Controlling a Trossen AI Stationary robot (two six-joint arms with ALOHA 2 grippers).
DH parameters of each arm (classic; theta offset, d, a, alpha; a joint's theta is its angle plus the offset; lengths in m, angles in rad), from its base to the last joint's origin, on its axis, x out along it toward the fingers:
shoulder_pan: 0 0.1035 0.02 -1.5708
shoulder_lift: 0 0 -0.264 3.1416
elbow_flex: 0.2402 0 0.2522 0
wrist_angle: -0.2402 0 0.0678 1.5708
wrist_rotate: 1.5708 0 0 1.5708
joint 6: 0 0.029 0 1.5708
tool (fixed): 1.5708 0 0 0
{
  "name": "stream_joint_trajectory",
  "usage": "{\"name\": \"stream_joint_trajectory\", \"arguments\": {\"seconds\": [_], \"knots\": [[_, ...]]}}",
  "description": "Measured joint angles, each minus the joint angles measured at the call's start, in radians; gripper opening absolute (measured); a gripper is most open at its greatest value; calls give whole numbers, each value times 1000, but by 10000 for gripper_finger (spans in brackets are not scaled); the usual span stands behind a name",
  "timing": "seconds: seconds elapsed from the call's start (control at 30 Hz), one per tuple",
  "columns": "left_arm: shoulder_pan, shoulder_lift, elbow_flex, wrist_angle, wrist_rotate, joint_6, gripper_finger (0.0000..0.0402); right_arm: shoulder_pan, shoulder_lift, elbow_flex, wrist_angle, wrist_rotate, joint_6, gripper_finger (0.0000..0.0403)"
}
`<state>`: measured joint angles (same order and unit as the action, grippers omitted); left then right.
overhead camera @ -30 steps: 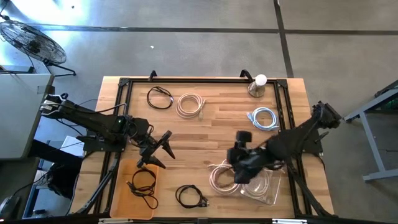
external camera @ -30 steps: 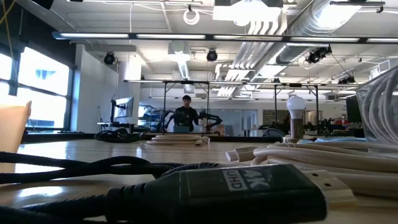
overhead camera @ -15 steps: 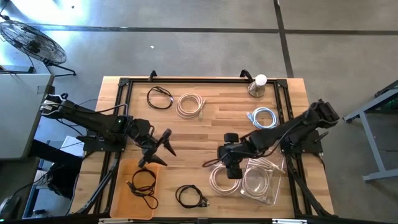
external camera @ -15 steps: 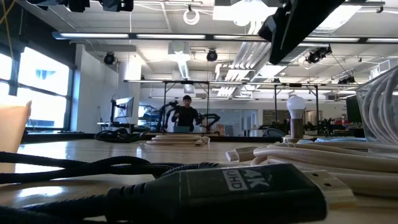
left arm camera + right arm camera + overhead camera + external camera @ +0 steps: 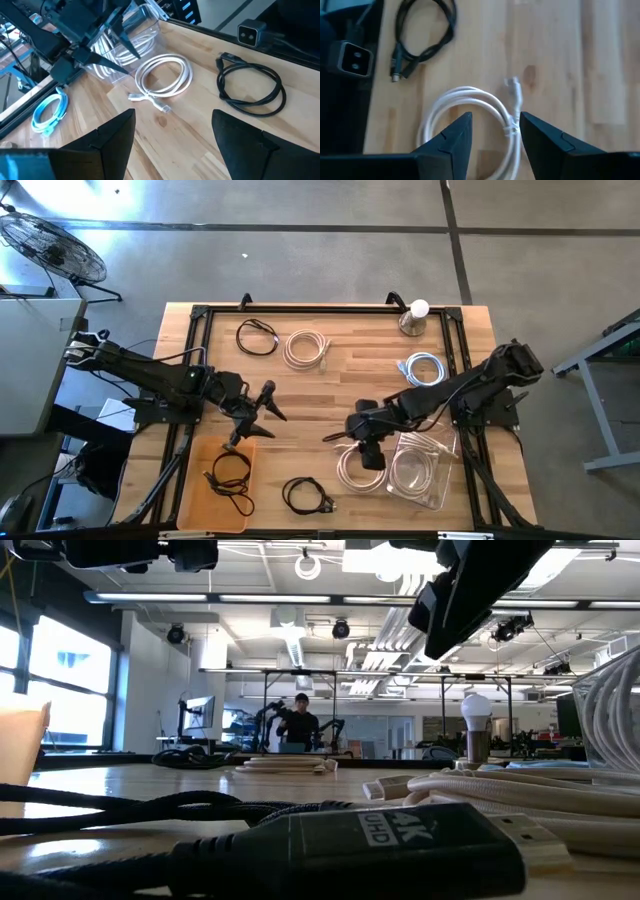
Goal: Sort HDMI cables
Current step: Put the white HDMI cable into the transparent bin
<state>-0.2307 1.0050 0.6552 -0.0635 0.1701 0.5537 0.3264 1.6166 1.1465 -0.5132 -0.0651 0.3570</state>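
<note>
Several coiled HDMI cables lie flat on the wooden table. A white coil (image 5: 357, 469) (image 5: 468, 118) lies near the front beside a clear bin (image 5: 432, 490) that holds more white cable. My right gripper (image 5: 338, 440) (image 5: 495, 142) hovers open over this coil's tied side, its fingers on either side of the tie without touching it. My left gripper (image 5: 264, 404) (image 5: 172, 142) hangs open above the table's left part, beside an orange tray (image 5: 196, 498) that holds a black coil (image 5: 231, 475). Another black coil (image 5: 306, 496) lies at the front edge.
At the far side lie a black coil (image 5: 257, 337), a white coil (image 5: 305, 348) and a pale blue coil (image 5: 424, 370). A lamp bulb on a stand (image 5: 414, 316) is at the far right. A black frame (image 5: 300, 310) runs round the table. A camera (image 5: 352, 57) sits at the near edge.
My right gripper has come down from over the clear bin and gone toward the table's left, and now hangs low over the loose white coil. My left gripper has stayed in place and swung its fingers a little toward the far edge. No cable has moved.
</note>
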Motion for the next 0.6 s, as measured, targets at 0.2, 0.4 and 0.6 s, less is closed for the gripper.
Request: {"name": "stream_joint_trajectory", "arguments": {"seconds": [0.2,0.4,0.6], "knots": [[0,0,0,0,0,-1,257,0,74,17,49,-61,-57,156],[0,0,0,0,0,-1,257,0,152,68,-26,-64,-95,156],[0,0,0,-2,1,-2,257,-1,203,96,-112,-58,-98,156]]}}
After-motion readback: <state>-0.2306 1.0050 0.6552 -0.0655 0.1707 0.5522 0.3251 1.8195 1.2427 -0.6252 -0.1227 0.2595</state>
